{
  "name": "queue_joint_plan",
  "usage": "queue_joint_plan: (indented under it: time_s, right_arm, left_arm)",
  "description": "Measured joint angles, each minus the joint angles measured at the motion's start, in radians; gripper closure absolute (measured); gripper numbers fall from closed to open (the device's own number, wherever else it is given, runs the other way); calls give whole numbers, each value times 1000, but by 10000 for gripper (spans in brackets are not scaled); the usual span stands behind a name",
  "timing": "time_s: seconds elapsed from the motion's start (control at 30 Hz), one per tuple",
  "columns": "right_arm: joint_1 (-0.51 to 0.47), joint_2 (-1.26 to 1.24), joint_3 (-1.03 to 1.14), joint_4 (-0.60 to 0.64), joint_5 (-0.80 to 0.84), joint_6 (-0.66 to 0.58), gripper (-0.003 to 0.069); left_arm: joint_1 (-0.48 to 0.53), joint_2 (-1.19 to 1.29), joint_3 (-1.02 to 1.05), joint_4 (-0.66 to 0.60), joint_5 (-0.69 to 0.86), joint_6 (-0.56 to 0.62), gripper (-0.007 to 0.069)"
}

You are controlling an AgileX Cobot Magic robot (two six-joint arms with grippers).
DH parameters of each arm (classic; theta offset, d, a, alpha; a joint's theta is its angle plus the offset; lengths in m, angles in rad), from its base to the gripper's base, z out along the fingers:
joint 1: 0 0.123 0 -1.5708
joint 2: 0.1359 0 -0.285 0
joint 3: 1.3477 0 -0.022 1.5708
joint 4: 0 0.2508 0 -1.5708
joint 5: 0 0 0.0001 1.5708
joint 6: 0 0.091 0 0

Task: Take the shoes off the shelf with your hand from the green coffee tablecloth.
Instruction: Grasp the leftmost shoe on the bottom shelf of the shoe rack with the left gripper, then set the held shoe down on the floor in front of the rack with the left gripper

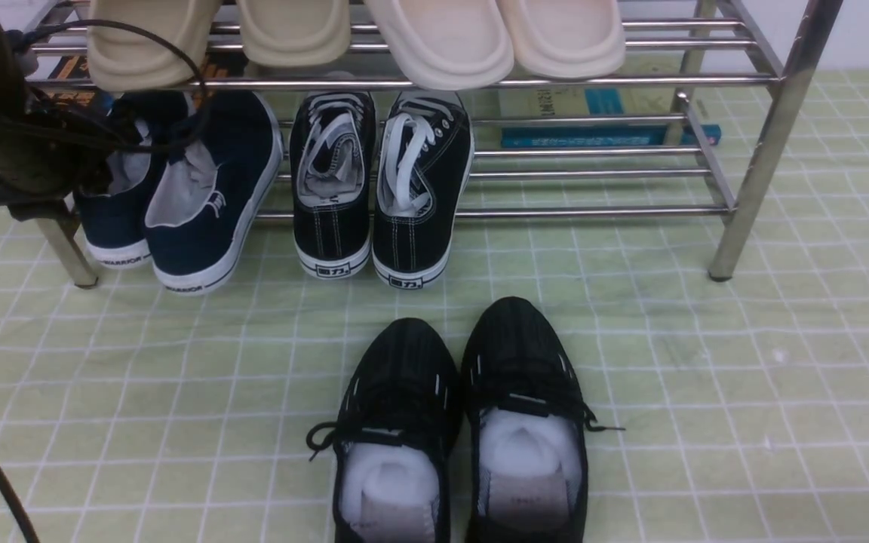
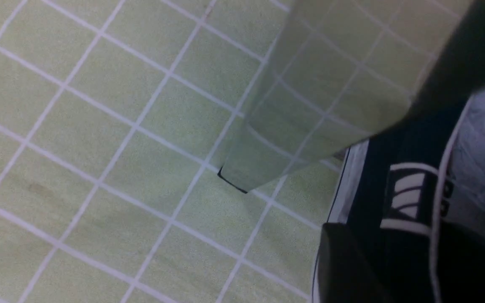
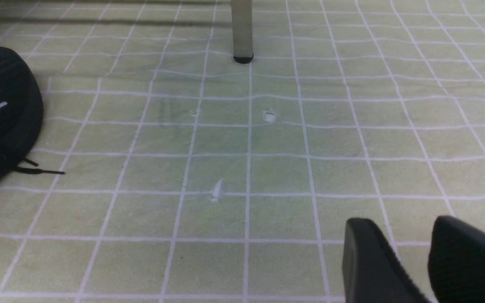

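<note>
Black mesh pair (image 1: pixel 465 422) at bottom centre. At upper left, left hand (image 1: pixel 102 154) over navy shoes (image 1: pixel 208 226), grip impossible to tell. Pinch heel collar firmly; draw clear of shelf (image 1: pixel 770 143). At lower right, right gripper (image 3: pixel 411 235) slightly parted.

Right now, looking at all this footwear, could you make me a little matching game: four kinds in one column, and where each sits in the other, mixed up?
1. navy slip-ons
2. white-laced black sneakers
3. all-black mesh shoes
4. pale slippers

A. top tier of the shelf
B. on the green cloth, in front of the shelf
C. lower tier, far left
D. lower tier, near the middle

Pairs: 1-C, 2-D, 3-B, 4-A.
</note>
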Motion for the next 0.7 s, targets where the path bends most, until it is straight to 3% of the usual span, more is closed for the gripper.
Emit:
queue_joint_plan:
  time_s: [0.07,0.17,0.3,0.7]
  right_arm:
    - [0,0,0,0,0,0,420]
    - [0,0,0,0,0,0,420]
    - [0,0,0,0,0,0,420]
    - [0,0,0,0,0,0,420]
  left_arm:
    - [0,5,0,-9,2,-2,495]
    - [0,-3,0,-11,18,-1,577]
    - [0,-43,0,-10,77,2,580]
    - [1,-386,0,8,479,76,580]
